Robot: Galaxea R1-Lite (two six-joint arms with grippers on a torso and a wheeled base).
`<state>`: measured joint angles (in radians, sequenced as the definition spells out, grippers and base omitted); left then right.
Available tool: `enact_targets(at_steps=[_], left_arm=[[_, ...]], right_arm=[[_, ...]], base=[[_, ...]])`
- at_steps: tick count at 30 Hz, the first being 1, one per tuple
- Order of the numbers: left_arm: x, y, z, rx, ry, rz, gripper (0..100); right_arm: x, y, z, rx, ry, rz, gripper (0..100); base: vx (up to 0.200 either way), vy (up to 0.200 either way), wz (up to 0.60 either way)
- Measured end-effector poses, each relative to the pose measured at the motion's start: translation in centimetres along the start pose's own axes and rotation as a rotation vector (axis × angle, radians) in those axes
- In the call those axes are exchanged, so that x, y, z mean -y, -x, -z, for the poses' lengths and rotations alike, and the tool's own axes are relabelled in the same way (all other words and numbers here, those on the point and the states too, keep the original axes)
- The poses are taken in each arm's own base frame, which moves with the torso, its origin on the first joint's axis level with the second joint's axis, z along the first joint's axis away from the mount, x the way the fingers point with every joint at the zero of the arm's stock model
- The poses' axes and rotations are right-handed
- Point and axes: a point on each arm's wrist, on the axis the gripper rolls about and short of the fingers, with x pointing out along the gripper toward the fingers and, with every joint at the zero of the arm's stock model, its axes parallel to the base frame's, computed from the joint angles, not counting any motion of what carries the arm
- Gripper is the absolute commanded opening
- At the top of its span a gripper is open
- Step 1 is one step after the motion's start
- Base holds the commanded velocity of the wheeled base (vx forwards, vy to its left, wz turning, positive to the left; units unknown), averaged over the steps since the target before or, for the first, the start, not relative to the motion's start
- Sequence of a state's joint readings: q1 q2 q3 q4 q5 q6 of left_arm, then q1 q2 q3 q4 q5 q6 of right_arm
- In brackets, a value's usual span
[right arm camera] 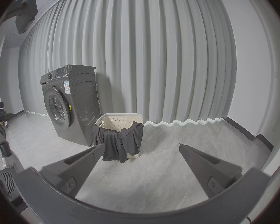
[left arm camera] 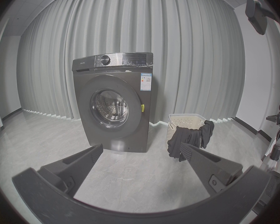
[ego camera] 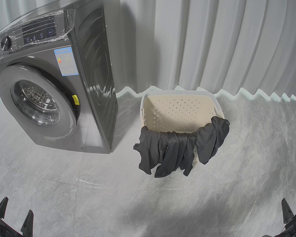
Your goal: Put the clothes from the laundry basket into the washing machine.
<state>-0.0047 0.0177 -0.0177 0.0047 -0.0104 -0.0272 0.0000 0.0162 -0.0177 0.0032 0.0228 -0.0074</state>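
Note:
A cream laundry basket point(ego camera: 182, 97) stands on the floor by the curtain, and dark grey clothes point(ego camera: 174, 147) hang over its near rim. Left of it stands a grey washing machine point(ego camera: 92, 83) whose round door point(ego camera: 36, 101) is shut. My left gripper point(ego camera: 14, 213) sits at the lower left, open and holding nothing, far short of the machine. At the lower right my right gripper point(ego camera: 294, 203) is open and holds nothing, well away from the basket. The left wrist view shows the machine point(left arm camera: 115, 103), basket point(left arm camera: 185, 122) and clothes point(left arm camera: 189, 137) beyond its open gripper point(left arm camera: 141, 150). The right wrist view shows the clothes point(right arm camera: 118, 142) past its open gripper point(right arm camera: 141, 150).
A pleated white curtain point(ego camera: 204, 33) closes off the back. Bare grey marble floor point(ego camera: 121, 198) lies between my grippers and the basket. A narrow gap separates the machine's side from the basket.

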Motion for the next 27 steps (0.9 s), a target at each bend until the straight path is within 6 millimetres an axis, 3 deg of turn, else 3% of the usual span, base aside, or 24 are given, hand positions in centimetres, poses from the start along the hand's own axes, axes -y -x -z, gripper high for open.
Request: enact_targets(at_steps=[8,17,27], left_arm=[[0.0,0.0,0.0,0.0,0.001,0.0,100],[0.0,0.0,0.0,0.0,-0.001,0.0,100],[0.0,0.0,0.01,-0.001,0.0,0.001,100]], right_arm=[[0.0,0.0,0.0,0.0,0.0,0.0,100],[0.0,0.0,0.0,0.0,0.0,0.0,100],[0.0,0.0,0.0,0.0,0.0,0.001,100]], base=[[0.2,0.0,0.0],[0.0,0.0,0.0],[0.0,-0.2,0.0]])
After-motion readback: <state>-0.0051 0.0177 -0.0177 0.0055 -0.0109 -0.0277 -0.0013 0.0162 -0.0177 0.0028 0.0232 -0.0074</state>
